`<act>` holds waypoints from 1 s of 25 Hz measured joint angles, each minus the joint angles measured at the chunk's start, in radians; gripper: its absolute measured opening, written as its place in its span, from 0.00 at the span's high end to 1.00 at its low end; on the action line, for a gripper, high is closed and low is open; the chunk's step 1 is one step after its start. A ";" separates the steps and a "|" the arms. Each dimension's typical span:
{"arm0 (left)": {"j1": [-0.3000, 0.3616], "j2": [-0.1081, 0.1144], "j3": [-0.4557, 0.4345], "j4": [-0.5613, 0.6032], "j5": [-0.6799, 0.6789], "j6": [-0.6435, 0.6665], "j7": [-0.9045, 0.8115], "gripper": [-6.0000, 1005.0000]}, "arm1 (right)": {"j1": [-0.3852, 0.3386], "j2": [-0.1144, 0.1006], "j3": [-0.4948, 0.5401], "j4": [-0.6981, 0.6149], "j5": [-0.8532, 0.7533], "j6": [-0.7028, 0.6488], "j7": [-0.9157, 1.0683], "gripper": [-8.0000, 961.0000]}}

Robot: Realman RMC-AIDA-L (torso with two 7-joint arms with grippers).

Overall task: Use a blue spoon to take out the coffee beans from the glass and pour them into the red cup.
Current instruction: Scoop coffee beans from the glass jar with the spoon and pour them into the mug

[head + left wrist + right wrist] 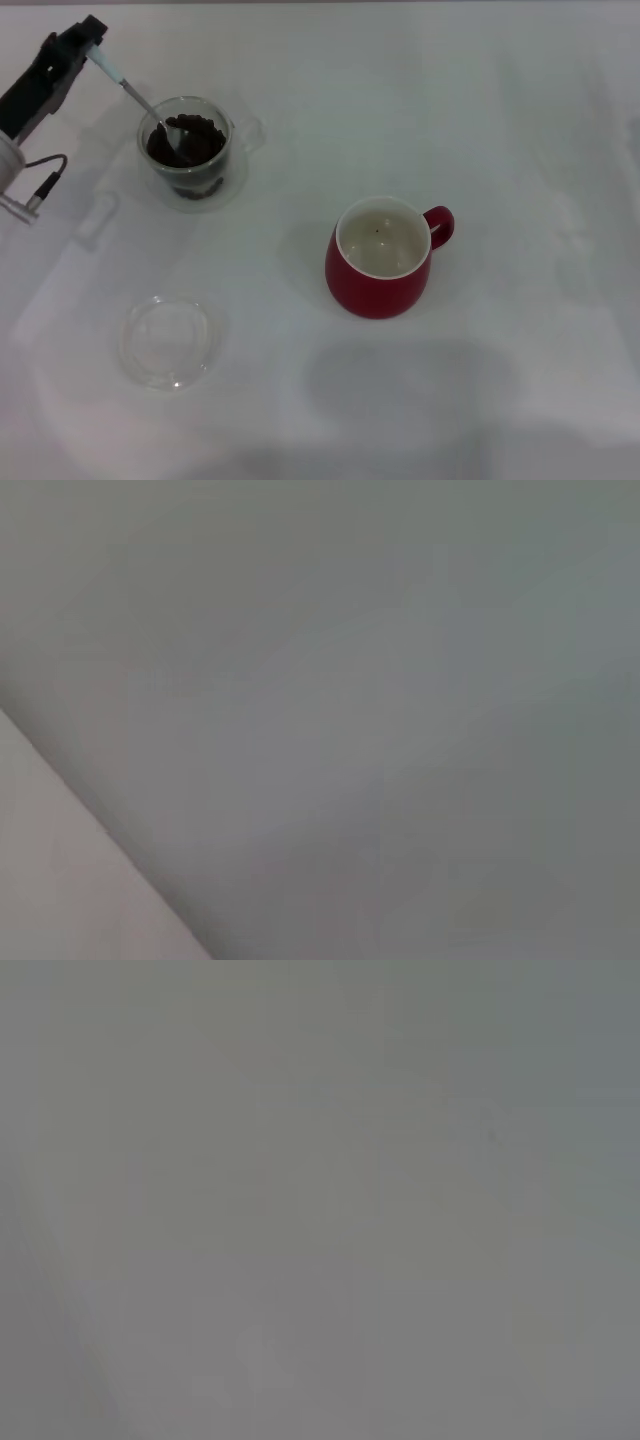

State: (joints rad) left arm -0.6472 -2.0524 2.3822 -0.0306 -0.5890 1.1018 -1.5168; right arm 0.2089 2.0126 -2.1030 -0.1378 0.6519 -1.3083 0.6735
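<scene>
Gripping the pale handle end of the blue spoon [130,92], the left pincer [88,42] sits at the far left of the surface [520,140] in the head view, closed on it. The spoon slants down from there, its metal bowl dipped into the coffee beans [190,142] heaped inside the glass [192,150], which stands just beside the pincer. The red cup [382,258] stands well apart from the glass, nearer the middle, its handle turned to the right and its cream inside almost bare. A shallow clear dish [168,341] lies nearer the robot, below the glass. The right pincer appears in no view.
</scene>
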 joint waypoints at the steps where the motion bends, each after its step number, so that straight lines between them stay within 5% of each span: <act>1: 0.004 0.000 0.000 0.000 -0.010 0.009 -0.002 0.86 | 0.000 0.000 0.000 0.000 0.000 0.000 0.000 0.13; 13: 0.001 0.005 0.011 0.046 -0.005 0.096 -0.044 0.86 | 0.011 -0.002 0.000 -0.005 0.000 -0.005 0.000 0.13; 25: -0.093 -0.011 0.009 0.158 0.227 0.110 -0.067 0.86 | 0.010 0.000 -0.002 -0.006 -0.001 -0.003 0.000 0.13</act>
State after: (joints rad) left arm -0.7406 -2.0634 2.3915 0.1277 -0.3625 1.2121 -1.5839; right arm 0.2194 2.0126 -2.1046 -0.1436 0.6505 -1.3112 0.6734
